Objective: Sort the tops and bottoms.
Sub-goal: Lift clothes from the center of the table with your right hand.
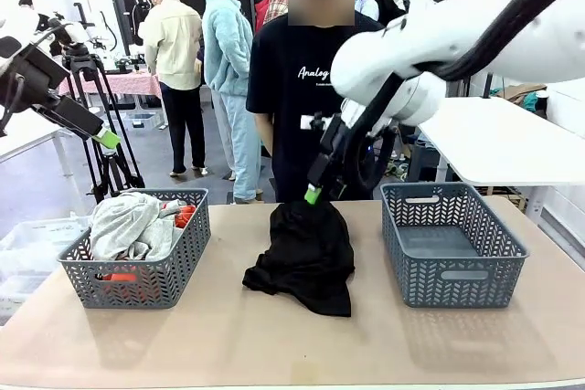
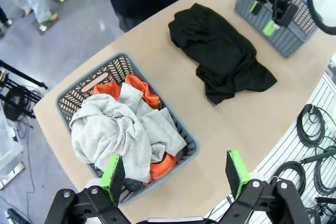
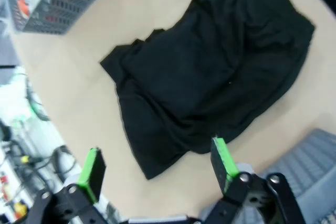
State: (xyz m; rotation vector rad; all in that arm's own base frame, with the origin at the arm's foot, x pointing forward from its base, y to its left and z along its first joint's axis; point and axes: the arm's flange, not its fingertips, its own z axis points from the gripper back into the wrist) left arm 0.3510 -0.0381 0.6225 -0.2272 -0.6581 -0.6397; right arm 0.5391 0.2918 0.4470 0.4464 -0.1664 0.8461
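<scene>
On the tabletop [image 1: 228, 335], between the filled basket [image 1: 137, 280] and the empty basket [image 1: 452, 248]: the bottoms [image 1: 306, 258], black, limp, light; best pinched at a raised fold. Just above the bottoms' far edge: right hand [image 1: 313, 195], spread wide, empty. Far past the filled basket holding the tops [image 1: 132, 226]: left hand [image 1: 108, 140], likewise wide, empty.

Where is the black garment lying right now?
In the front view the black garment lies crumpled on the table between the two grey baskets, under the right pincer.

you have bare table [image 1: 228, 335] along the near edge and between the bottoms [image 1: 306, 253] and each basket. the left basket [image 1: 137, 285] is heaped with tops [image 1: 132, 226] (piled above its rim), while the right basket [image 1: 452, 244] stands open from above.
</scene>
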